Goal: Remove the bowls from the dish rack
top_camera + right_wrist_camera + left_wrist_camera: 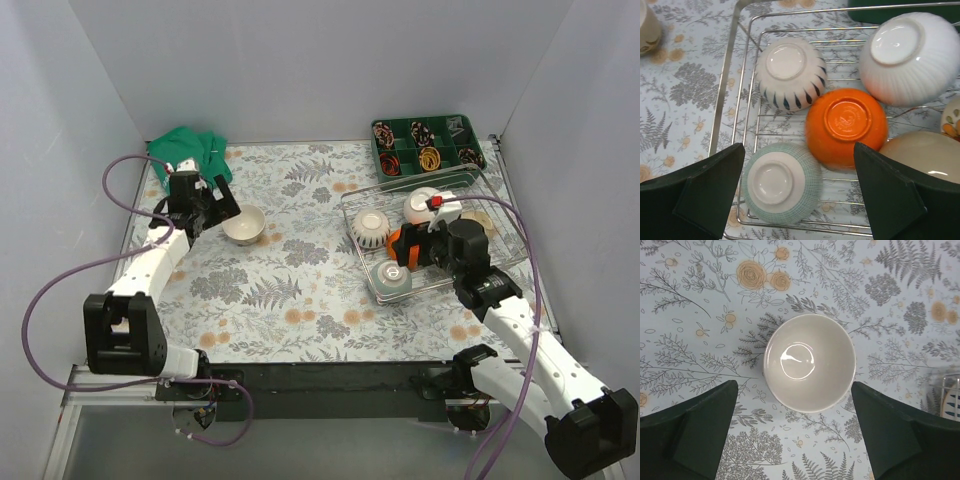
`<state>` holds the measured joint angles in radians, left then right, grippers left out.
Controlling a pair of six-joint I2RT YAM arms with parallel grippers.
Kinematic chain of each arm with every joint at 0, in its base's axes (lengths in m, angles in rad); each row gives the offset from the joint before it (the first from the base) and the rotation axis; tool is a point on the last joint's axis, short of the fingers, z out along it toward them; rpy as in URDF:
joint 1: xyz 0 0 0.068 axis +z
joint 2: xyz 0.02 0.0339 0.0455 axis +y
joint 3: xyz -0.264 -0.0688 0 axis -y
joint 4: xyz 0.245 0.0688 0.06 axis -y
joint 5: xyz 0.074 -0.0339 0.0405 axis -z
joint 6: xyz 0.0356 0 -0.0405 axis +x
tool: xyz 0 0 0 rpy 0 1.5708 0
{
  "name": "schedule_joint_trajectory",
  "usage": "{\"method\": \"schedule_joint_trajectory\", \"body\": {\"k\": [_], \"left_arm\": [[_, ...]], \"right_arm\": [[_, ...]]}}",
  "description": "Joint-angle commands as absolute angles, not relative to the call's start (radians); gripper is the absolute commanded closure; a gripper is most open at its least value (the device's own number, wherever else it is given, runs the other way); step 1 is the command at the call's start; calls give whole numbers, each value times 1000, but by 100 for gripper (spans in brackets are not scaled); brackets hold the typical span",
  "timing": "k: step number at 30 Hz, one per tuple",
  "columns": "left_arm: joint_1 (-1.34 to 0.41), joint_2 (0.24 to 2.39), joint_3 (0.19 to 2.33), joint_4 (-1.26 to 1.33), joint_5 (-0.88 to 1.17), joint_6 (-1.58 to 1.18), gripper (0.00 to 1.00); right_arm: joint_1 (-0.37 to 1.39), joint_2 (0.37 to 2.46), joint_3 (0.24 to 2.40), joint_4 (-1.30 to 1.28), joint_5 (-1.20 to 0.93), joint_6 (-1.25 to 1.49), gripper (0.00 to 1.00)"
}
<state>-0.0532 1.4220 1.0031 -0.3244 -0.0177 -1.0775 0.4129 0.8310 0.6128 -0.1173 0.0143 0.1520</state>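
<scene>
Foot-rings of bowls (pixel 846 125) in the dish rack (pixel 725 85) show in the top view and at the right wrist, its right gripper (pixel 797 146) gaping empty. Left gripper (pixel 794 385), likewise spread, hangs over a white bowl (pixel 810 362) upright on the table (pixel 690 315).

**No legible writing in any view**

No text, label, brand, number or sign can be read in the three views. In the right wrist view, a faint moulded mark (pixel 846 119) is seen inside the foot ring of the upturned orange bowl (pixel 837 150), which lies in the dish rack (pixel 726 75). Its characters are too small and too blurred to be made out.
</scene>
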Motion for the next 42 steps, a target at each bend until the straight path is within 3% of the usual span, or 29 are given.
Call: {"method": "schedule_joint_trajectory", "body": {"k": [1, 5, 14, 24, 42], "left_arm": [[-51, 1249, 947, -308, -20, -1062, 2], [-78, 1128, 890, -282, -28, -1049, 2], [-365, 970, 855, -322, -245, -917, 2], [-534, 755, 724, -287, -396, -904, 2], [-580, 623, 672, -222, -449, -873, 2]], "right_arm": [[414, 870, 739, -228, 226, 103, 2], [414, 925, 816, -316, 377, 78, 2], [390, 1127, 977, -400, 658, -57, 1], [262, 1350, 1104, -413, 663, -161, 1], [189, 1588, 1194, -502, 609, -172, 2]]}}
